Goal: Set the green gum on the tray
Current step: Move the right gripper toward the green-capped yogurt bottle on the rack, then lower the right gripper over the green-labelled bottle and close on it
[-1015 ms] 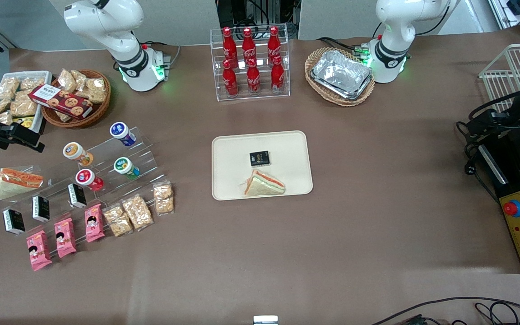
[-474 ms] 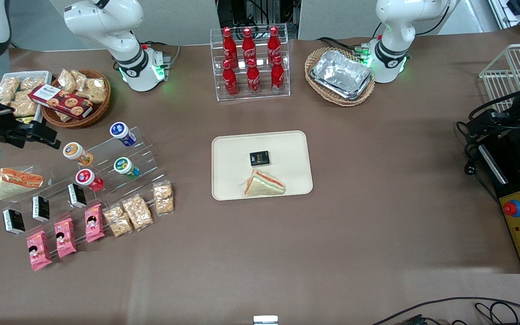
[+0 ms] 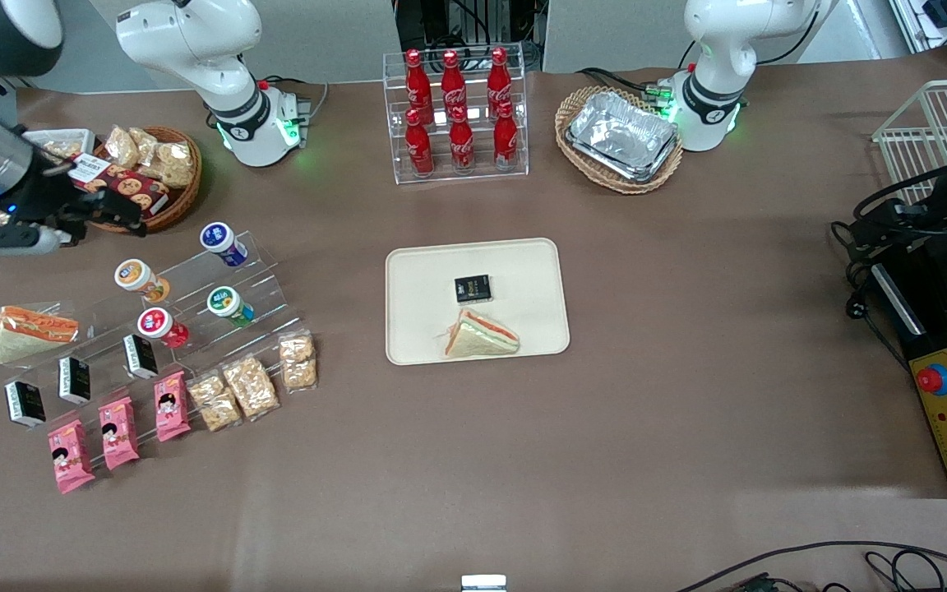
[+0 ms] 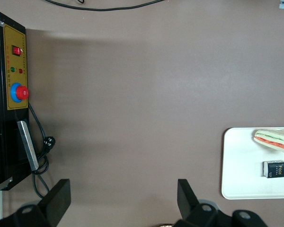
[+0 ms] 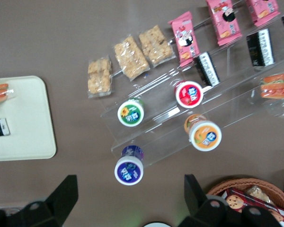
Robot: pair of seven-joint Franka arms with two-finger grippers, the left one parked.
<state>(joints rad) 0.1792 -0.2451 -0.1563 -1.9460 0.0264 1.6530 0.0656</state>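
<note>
Front view: worktop (image 3: pixel 687 411), brown, carries everything. Tray (image 3: pixel 416 271), cream, lies well apart from the fingers, toward the parked arm's end; it holds a wrapped sandwich (image 3: pixel 480 335) and a small black packet (image 3: pixel 473 288). Clear tiered stand (image 3: pixel 194 271) sits near the fingers, nearer the front camera than they are. Gripper (image 3: pixel 108 215) hangs above the worktop beside the wicker basket (image 3: pixel 182 197), holding nothing; right wrist view shows its fingers (image 5: pixel 66 191) spread wide apart. Green gum (image 3: pixel 229 303) rests on the stand, lid facing out, untouched, clear of the fingers, between the blue-lidded canister (image 3: pixel 222 243) and the red-lidded canister (image 3: pixel 161 326).
</note>
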